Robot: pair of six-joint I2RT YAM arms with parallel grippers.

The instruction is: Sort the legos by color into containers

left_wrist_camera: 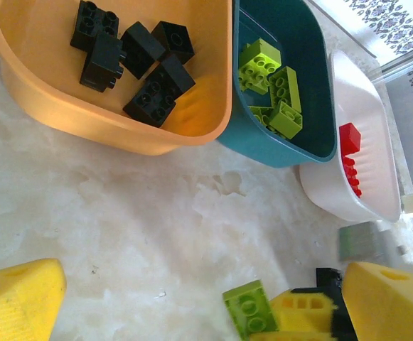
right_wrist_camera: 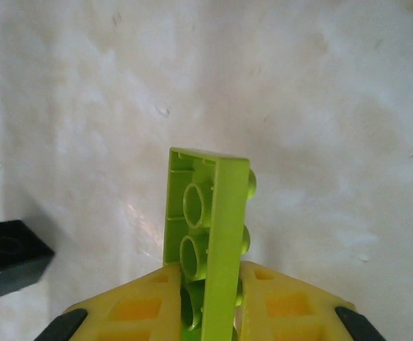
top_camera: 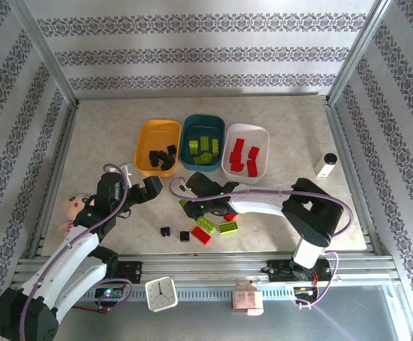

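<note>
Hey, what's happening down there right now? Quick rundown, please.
Right pincer shut on a green brick. Left pincer open, empty. Teal tray holds other greens. Loose bricks nearby, none clearly blocking.

No writing can be read

The small white square clock (top_camera: 162, 293), on the metal rail below the table's near edge, shows a round dial with dark hands, but its marks are too small to make out. The white cylinder with a black cap (top_camera: 325, 165), near the table's right edge, has a plain-looking side on which no lettering can be told. The pale box-shaped device (top_camera: 248, 300) on the same rail is likewise too small to read.
</note>
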